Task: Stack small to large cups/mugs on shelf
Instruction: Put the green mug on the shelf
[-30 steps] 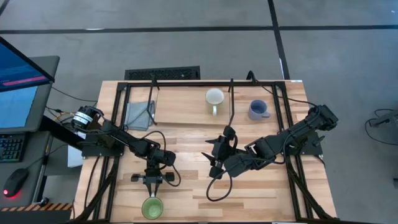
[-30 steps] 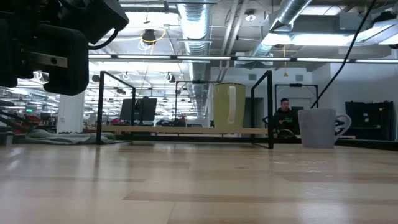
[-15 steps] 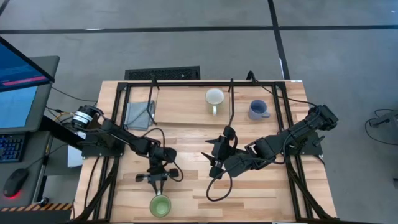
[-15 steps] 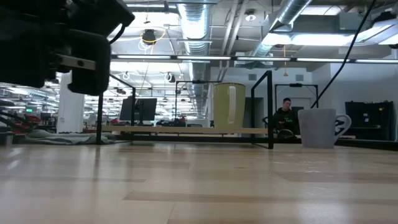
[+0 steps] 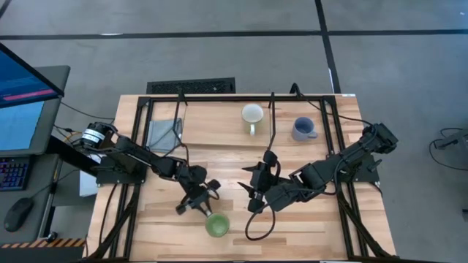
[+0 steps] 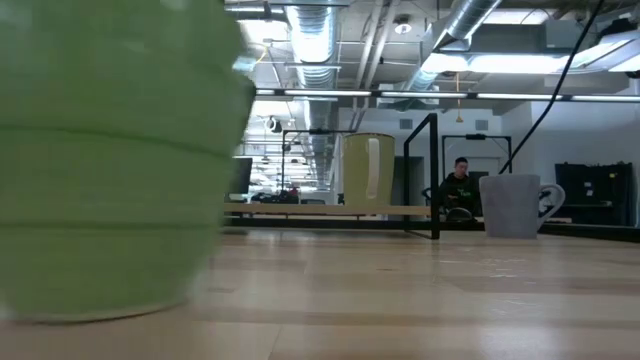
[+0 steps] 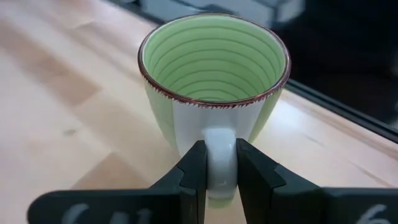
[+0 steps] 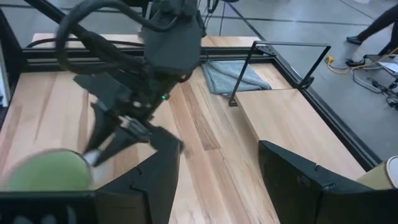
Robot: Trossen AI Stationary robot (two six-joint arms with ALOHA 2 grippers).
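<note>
The green mug (image 5: 216,225) stands upright near the table's near edge, filling the left of the low view (image 6: 100,160). My left gripper (image 5: 205,214) is at its handle, shut on it (image 7: 219,177). My right gripper (image 5: 252,194) hovers open over the table's middle, right of the mug (image 8: 217,186). The cream mug (image 5: 252,115) (image 6: 367,170) stands on its base on the shelf board (image 5: 219,135). The blue-grey mug (image 5: 302,129) (image 6: 512,205) stands to its right. My left gripper pinches the green mug's handle (image 7: 219,149) between its two fingers (image 7: 194,171), one on each side of the loop. The fingers come slanting down from the table's far left. The mug is upright; whether its base (image 6: 100,312) rests on the tabletop or hangs just above it, I cannot tell.
A grey cloth (image 5: 164,134) lies at the shelf's left end (image 8: 233,78). Black frame rods (image 6: 435,175) stand around the shelf and along the table's sides. A monitor (image 5: 25,95) sits left of the table. A person (image 6: 458,185) sits far back in the room.
My left gripper has moved toward the table's right edge and turned from pointing at the near edge to pointing near-right. The green mug has travelled with it, from the near edge's left part rightward and slightly farther in, staying upright.
</note>
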